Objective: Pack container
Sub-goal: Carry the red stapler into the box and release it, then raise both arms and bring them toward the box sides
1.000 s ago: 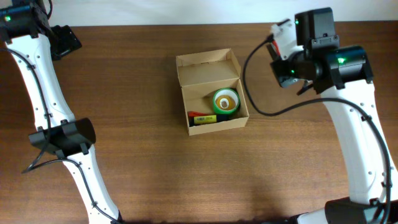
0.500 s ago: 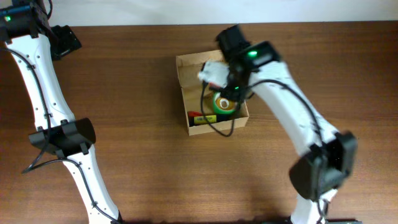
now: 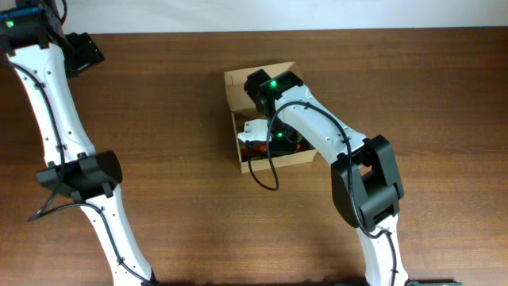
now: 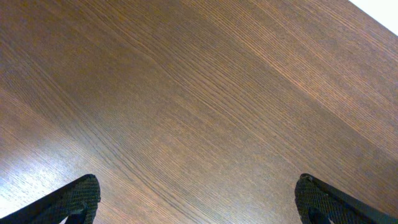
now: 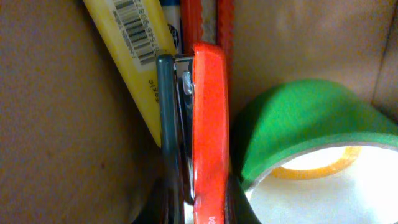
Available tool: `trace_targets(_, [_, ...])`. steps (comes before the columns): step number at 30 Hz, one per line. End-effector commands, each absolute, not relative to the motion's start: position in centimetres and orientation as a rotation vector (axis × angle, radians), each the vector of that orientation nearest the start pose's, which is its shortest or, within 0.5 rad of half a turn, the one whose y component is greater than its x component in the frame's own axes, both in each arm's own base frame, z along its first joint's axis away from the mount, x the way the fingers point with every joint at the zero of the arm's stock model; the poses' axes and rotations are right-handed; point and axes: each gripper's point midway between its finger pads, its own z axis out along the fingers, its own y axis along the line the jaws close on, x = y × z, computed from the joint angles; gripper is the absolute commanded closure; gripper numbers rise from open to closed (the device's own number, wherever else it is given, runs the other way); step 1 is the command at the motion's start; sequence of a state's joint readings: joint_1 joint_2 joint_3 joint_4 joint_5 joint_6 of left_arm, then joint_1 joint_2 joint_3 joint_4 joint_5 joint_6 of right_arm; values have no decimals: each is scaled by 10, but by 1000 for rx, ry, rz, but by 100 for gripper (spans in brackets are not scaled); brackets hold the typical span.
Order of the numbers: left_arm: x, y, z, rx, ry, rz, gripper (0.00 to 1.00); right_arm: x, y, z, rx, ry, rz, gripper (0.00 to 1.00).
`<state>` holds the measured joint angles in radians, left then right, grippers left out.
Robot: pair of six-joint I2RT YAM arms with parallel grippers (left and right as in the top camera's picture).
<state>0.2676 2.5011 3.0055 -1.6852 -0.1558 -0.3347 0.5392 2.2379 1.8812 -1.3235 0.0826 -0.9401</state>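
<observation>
The container (image 3: 238, 91) is a tan cardboard box in mid-table, its flap lid folded back on the far side. My right gripper (image 5: 196, 205) is down inside it, shut on a red and dark grey stapler (image 5: 208, 124). The stapler stands between a yellow marker (image 5: 140, 62) and a green tape roll (image 5: 298, 124). A red marker (image 5: 189, 22) lies behind it. From overhead, the right arm (image 3: 317, 131) covers most of the box's inside. My left gripper (image 4: 196, 199) stands wide open over bare wood at the far left corner.
The left arm (image 3: 55, 119) runs down the table's left side. The cardboard walls (image 5: 62, 124) close in tightly round the right gripper. Brown wooden table (image 3: 175, 206) surrounds the box.
The right arm swung in from the right of the box and came down into it with the stapler. The left arm has not moved.
</observation>
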Motion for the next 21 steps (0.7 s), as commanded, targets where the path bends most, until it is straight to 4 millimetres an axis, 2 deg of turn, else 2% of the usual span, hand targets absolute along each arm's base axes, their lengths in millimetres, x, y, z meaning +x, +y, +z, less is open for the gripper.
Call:
trace_targets(1, [485, 160, 217, -831, 2611, 195, 0, 355, 206, 41, -2216, 2401, -112, 74])
trace_targets(4, [486, 160, 217, -830, 2606, 195, 0, 362, 208, 52, -2131, 2409, -173, 64])
trace_targets(6, [488, 160, 218, -829, 2600, 194, 0, 366, 211, 66, -2101, 2384, -184, 63])
trace_targets(9, [490, 158, 218, -825, 2597, 172, 0, 375, 216, 98, -1964, 2366, -199, 57])
trace_targets(10, [490, 155, 217, -821, 2604, 146, 0, 380, 218, 116, -1899, 2349, -204, 47])
trace_targets(12, [490, 150, 216, -815, 2615, 106, 0, 384, 221, 141, -1829, 2313, -210, 37])
trace_targets(16, [491, 145, 216, -807, 2619, 70, 0, 387, 220, 184, -1731, 2243, -227, 29])
trace_targets(17, [492, 143, 216, -787, 2628, 53, 0, 386, 219, 195, -1713, 2224, -229, 28])
trace_targets(19, [495, 129, 215, -650, 2669, -26, 0, 383, 217, 214, -1677, 2194, -232, 19])
trace_targets(21, [499, 111, 216, -521, 2693, -124, 3, 388, 211, 237, -1544, 2191, -241, 21])
